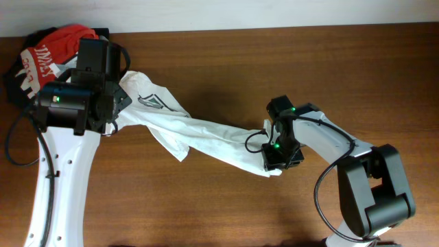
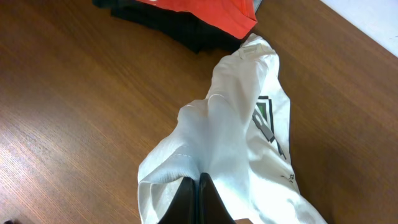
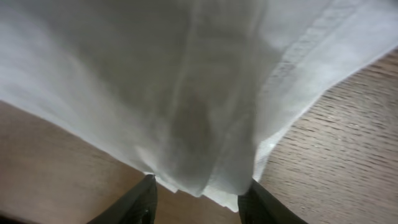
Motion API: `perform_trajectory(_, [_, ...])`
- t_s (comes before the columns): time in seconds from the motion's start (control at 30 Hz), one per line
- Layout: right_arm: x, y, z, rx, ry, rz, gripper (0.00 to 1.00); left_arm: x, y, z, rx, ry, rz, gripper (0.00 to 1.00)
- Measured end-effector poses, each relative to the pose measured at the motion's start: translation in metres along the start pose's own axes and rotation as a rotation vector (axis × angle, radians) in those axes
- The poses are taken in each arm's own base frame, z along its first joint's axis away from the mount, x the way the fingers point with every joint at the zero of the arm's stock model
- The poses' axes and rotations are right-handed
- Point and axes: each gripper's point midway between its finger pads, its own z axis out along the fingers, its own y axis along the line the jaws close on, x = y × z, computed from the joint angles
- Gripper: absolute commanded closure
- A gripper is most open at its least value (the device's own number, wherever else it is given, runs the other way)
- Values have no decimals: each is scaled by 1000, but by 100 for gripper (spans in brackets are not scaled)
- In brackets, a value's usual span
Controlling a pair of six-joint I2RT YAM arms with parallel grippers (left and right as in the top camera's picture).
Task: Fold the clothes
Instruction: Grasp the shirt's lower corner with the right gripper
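The white T-shirt (image 1: 199,134) lies stretched in a twisted band across the table, its dark emblem (image 1: 152,101) near the left end. My left gripper (image 2: 199,182) is shut on a pinched fold of the white T-shirt (image 2: 236,118) at its left end. My right gripper (image 3: 199,190) is open, one finger on each side of the shirt's hemmed right end (image 3: 186,93), which lies between them just above the wood. In the overhead view the right gripper (image 1: 280,159) sits over that end.
A red shirt with white lettering (image 1: 51,49) lies on dark folded garments (image 1: 14,82) at the back left corner, also in the left wrist view (image 2: 205,12). The wooden table (image 1: 226,213) has its far edge along the top.
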Motion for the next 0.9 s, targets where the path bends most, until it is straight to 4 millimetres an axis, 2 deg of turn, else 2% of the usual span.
perform_trajectory(0.2, [-5, 0, 0, 1, -19, 2, 55, 0, 0, 0, 0, 0, 0, 100])
perform_trajectory(0.3, [-8, 0, 0, -1, -31, 1, 63, 0, 0, 0, 0, 0, 0, 100])
perform_trajectory(0.4, [-7, 1, 0, -4, -30, 6, 66, 0, 0, 0, 0, 0, 0, 100])
perform_trajectory(0.53, [-8, 1, 0, -6, -33, 10, 79, 0, 0, 0, 0, 0, 0, 100])
perform_trajectory(0.63, [-8, 2, 0, -9, -33, 16, 96, 0, 0, 0, 0, 0, 0, 100])
perform_trajectory(0.8, [-9, 5, -3, -23, -33, 23, 96, 0, 0, 0, 0, 0, 0, 100])
perform_trajectory(0.9, [-19, 10, -17, -34, -55, 19, 96, 0, 0, 0, 0, 0, 0, 100])
